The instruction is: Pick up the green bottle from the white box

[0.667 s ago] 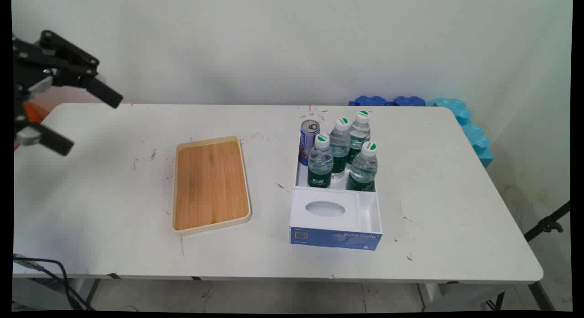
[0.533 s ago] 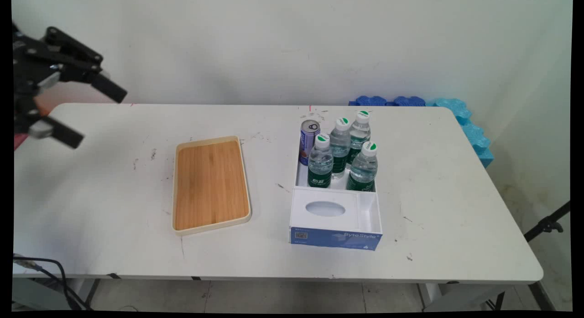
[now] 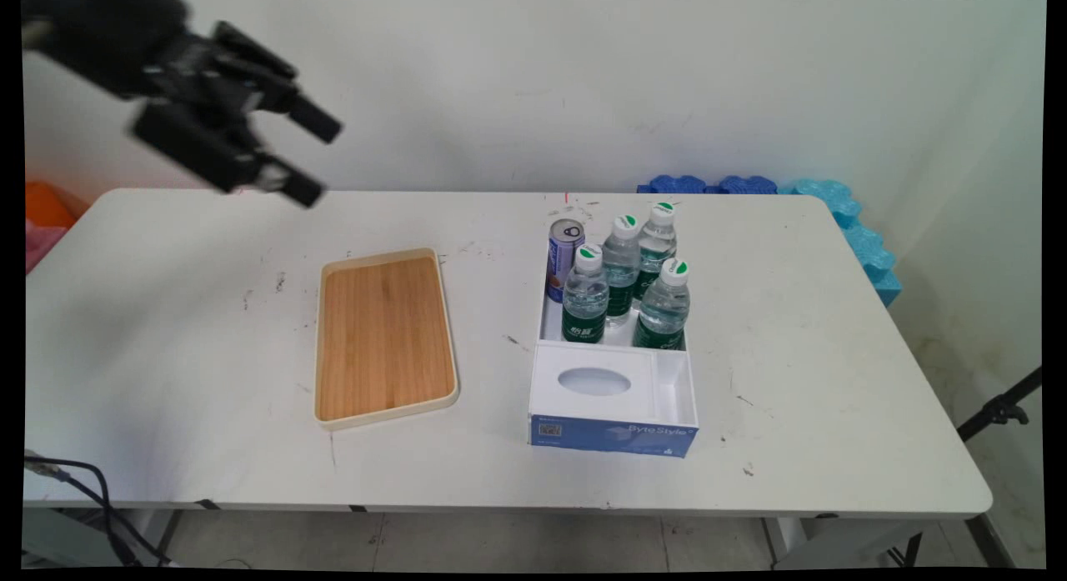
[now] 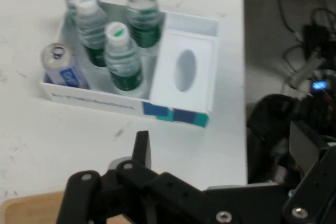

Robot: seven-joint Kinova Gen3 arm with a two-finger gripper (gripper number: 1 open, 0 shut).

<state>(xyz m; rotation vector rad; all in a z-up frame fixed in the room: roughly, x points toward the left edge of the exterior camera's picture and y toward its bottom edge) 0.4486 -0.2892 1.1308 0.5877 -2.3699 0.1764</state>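
From my seat, the white table (image 3: pixel 167 331) carries a wooden tray (image 3: pixel 385 335); right of it, a white-and-blue box (image 3: pixel 613 414) with clear water bottles (image 3: pixel 585 296). My black two-finger gripper (image 3: pixel 321 160), open and empty, hangs high up-left, well apart.

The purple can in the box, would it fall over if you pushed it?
Probably not far: the purple can stands upright in the white box, hemmed in by a wall and water bottles. Its tab looks unopened, so it's likely full and heavy. Tipped out, it would roll.

My gripper (image 3: pixel 313 164) raised above the table's (image 3: pixel 167 331) far left corner, fingers spread, empty, wooden tray (image 3: pixel 383 335) below.
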